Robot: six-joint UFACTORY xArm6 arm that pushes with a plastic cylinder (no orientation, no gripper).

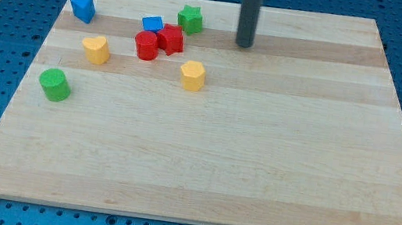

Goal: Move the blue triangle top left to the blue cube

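The blue triangle lies near the board's top left corner. The blue cube sits to its right, touching the top of a red cylinder and a red star-like block. My tip rests on the board near the top edge, to the right of the green star and well right of the blue cube. The tip touches no block.
A yellow heart lies left of the red cylinder. A yellow hexagon-like block lies below the red pair. A green cylinder sits near the left edge of the wooden board.
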